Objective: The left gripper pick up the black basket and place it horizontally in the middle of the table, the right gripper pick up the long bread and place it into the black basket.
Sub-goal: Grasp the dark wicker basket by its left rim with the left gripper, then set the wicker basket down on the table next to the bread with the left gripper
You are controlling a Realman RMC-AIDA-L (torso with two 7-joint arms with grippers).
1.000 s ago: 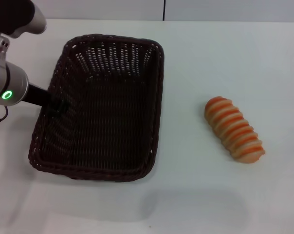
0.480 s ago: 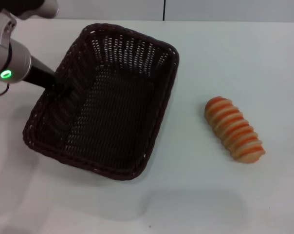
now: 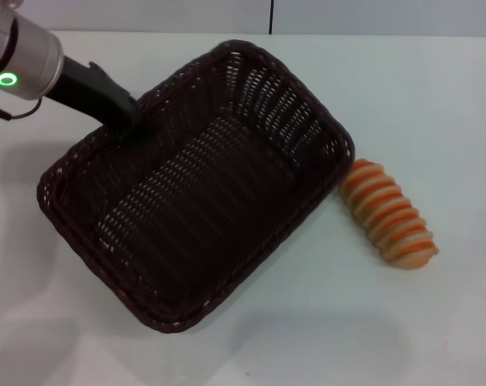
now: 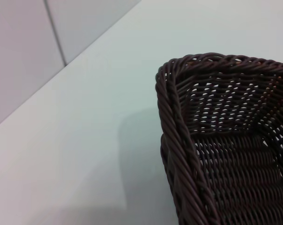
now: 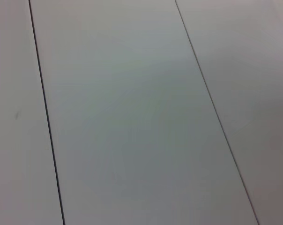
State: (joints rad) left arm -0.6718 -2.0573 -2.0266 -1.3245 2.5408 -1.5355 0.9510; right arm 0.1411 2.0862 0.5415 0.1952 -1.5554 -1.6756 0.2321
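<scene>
The black basket is a large dark woven wicker basket, turned diagonally over the white table in the head view. My left gripper is shut on the basket's far left rim and carries it. The basket's right corner is close to the long bread, an orange-and-cream striped loaf lying on the table at the right. The left wrist view shows a corner of the basket over the table. The right gripper is out of view; the right wrist view shows only pale panels.
A white wall with a dark seam stands behind the table's far edge. The basket's shadow falls on the table near the front edge.
My left gripper has moved up and to the right with the basket. The basket has swung round and shifted right, so its corner is now close to the bread. The bread has not moved.
</scene>
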